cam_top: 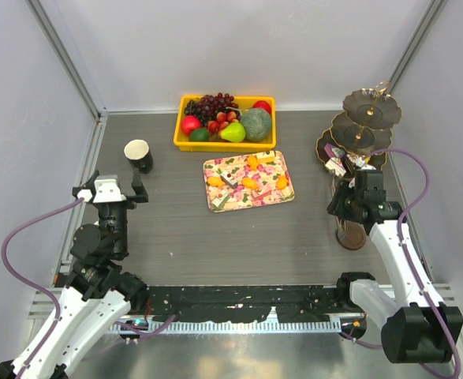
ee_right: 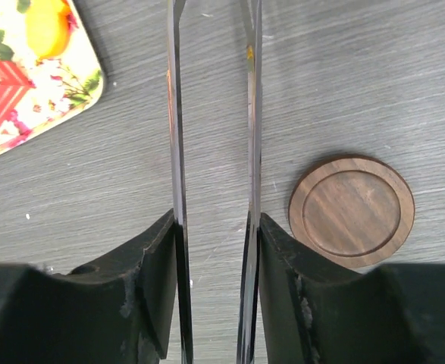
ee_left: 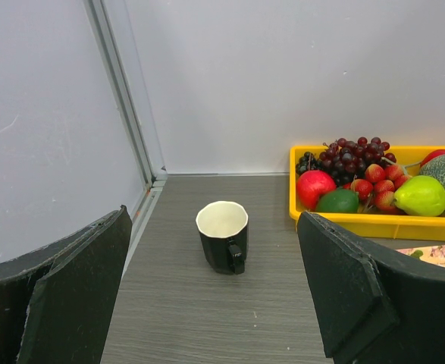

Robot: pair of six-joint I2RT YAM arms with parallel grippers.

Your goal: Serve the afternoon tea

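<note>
Cup [cam_top: 139, 155] L of tray [cam_top: 269, 167], stand [cam_top: 371, 110] R, bin [cam_top: 223, 147] behind.

Bare table [cam_top: 215, 237] ringed the cup [cam_top: 139, 155], between wall [cam_top: 34, 118] and fruit bin [cam_top: 225, 144]; the stand [cam_top: 363, 126] crowded the far right corner.

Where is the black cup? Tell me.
Top view: the black cup stands far left, left of the yellow fruit bin, just ahead of the left gripper.
</note>
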